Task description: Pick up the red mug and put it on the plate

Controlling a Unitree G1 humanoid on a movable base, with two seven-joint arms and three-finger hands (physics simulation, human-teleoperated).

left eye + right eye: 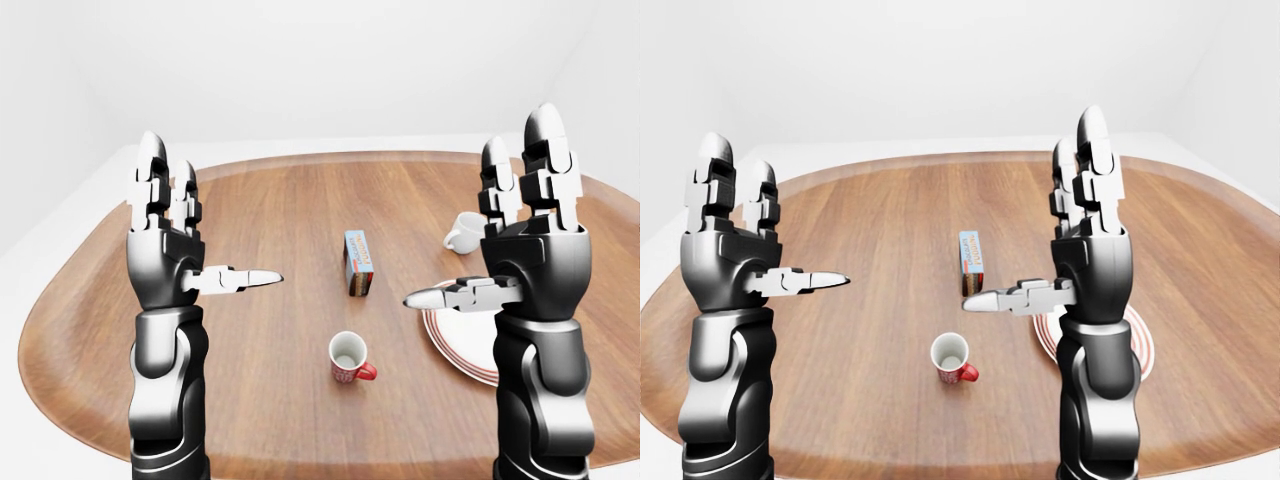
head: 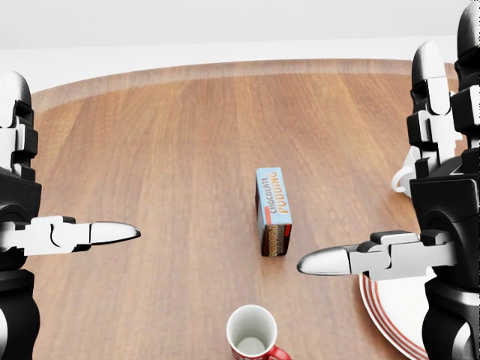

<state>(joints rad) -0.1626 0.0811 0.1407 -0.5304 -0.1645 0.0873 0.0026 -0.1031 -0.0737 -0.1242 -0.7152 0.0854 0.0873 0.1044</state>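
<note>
While both hands hover raised with fingers spread and empty, left hand [image 1: 170,240] and right hand [image 1: 525,245], the red mug [image 1: 349,357] stands upright on the counter [image 1: 270,210], left of the plate [image 1: 450,335]. Likely rigid, light, glazed-slippery ceramic; grip around the body, handle pointing right.

Each forearm is a glossy dark-grey cylinder built of stacked rounded segments, widening into a blocky black palm. The left robot hand [image 1: 175,235] and right robot hand [image 1: 520,240] carry three fingers [image 1: 545,165] of white and black jointed links. Every finger ends in a smooth black or silver, bullet-shaped tip.
</note>
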